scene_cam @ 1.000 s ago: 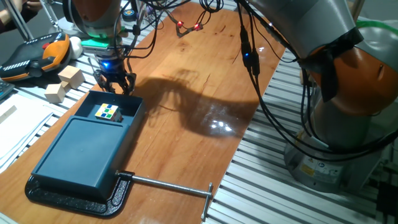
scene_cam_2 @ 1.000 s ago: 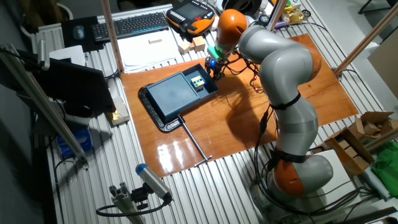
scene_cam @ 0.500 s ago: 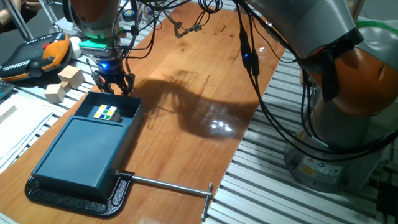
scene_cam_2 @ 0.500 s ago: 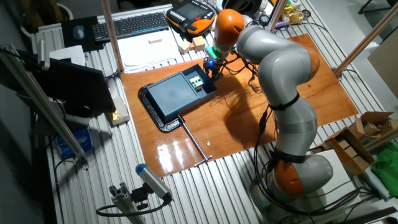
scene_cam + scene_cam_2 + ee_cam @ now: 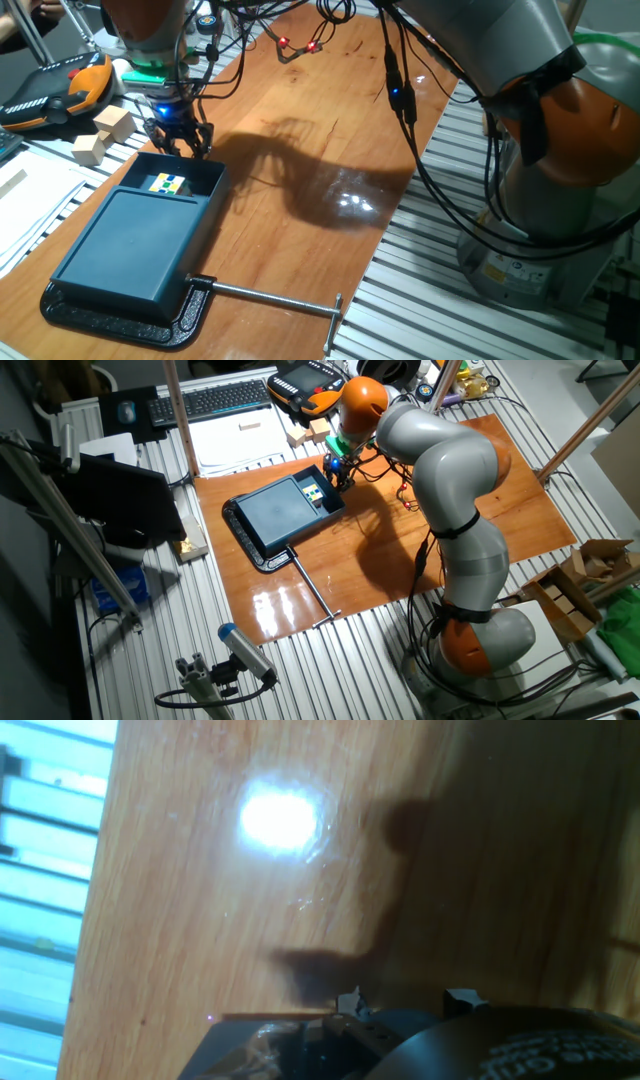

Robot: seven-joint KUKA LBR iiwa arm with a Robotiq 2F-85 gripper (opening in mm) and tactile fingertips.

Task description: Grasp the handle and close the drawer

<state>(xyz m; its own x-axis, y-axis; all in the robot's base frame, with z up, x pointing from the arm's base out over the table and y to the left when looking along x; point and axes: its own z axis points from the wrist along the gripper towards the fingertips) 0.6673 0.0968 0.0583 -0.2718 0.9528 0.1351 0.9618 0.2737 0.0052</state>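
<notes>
Teal plastic sits directly under the gripper (image 5: 178,140): the handle (image 5: 183,157), the drawer's short end rim, lies right at the fingertips, and from the fixed views the jaws look about half open over it, though whether they actually pinch the lip I cannot tell, since the fingers hide the contact. The hand view shows mostly wood grain, glare and the fingers' shadow.

The drawer (image 5: 172,178) extends from beneath the jaws toward the flat teal box (image 5: 135,240), a short length of tray exposed, with a small multicoloured cube (image 5: 167,184) resting in it just past the jaws. The box's far end is gripped by a black clamp (image 5: 150,312) whose steel rod (image 5: 275,295) runs off across the wooden table (image 5: 330,130).

My judgement: the closing push is in hand, part done. The next move calls for a straight push along the drawer's long axis, from the jaws toward the clamp, keeping the rim square so the tray does not skew or jam.
</notes>
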